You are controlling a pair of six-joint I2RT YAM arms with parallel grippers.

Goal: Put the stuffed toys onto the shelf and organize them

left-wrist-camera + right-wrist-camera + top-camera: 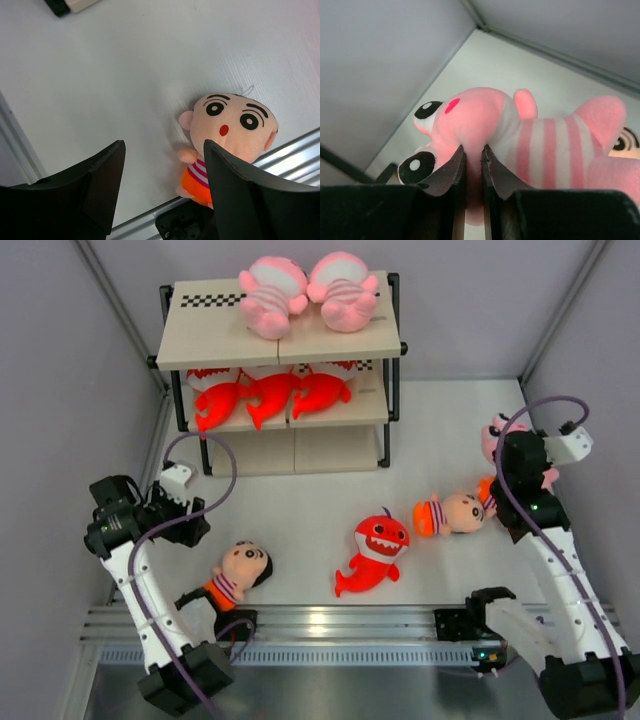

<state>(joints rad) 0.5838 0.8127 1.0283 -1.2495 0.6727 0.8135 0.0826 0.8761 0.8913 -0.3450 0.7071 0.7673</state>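
Now, right tool (472, 152) tight on fuzzy pink striped baby (520, 135); left tool (163, 150) wide above round-headed plush boy (232, 130).

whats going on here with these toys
The robot is filling the black-framed shelf. The right end effector is shut on a pink striped plush baby. The left end effector hangs open near a dark-haired plush boy in orange shorts. A red-orange plush shark and a second plush boy lie on the table.
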